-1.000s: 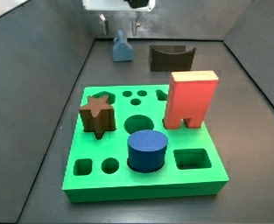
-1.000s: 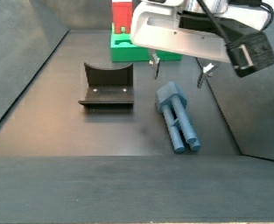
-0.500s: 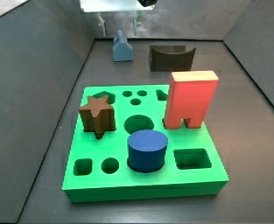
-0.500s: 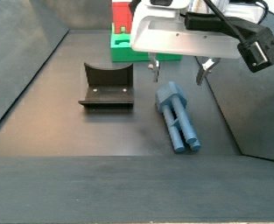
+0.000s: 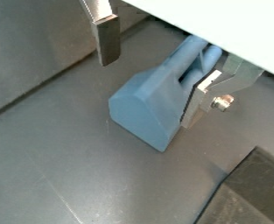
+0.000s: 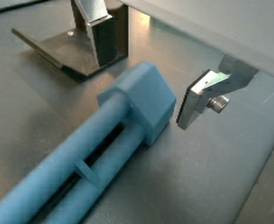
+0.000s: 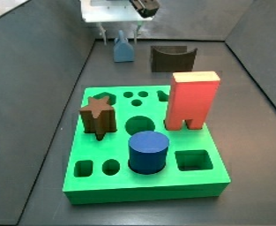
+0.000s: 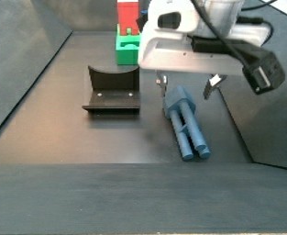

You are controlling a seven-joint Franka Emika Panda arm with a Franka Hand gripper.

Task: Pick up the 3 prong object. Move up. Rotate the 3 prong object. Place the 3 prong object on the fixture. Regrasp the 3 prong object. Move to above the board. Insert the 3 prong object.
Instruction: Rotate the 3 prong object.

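Observation:
The 3 prong object [image 8: 190, 126] [image 7: 123, 49] is a slim grey-blue piece lying flat on the dark floor, also seen behind the board. My gripper [image 8: 186, 88] hangs low over its tapered end, open, with one finger on each side and a gap to each. Both wrist views show the 3 prong object's block end [image 5: 151, 103] [image 6: 137, 98] between the fingers [image 5: 106, 39] [image 6: 205, 96], not touched. The fixture [image 8: 111, 89] [image 7: 173, 58] stands beside the 3 prong object, its notch bare. The green board [image 7: 105, 165] [image 8: 126, 48] lies further off.
On the board stand a tall red block [image 7: 192, 99], a dark blue cylinder [image 7: 147, 152] and a brown star peg [image 7: 98, 115]. Grey walls slope up on both sides of the floor [image 8: 60, 138].
The gripper has come down towards the floor, so its open fingers now straddle the object's tapered end. The object and fixture have not moved.

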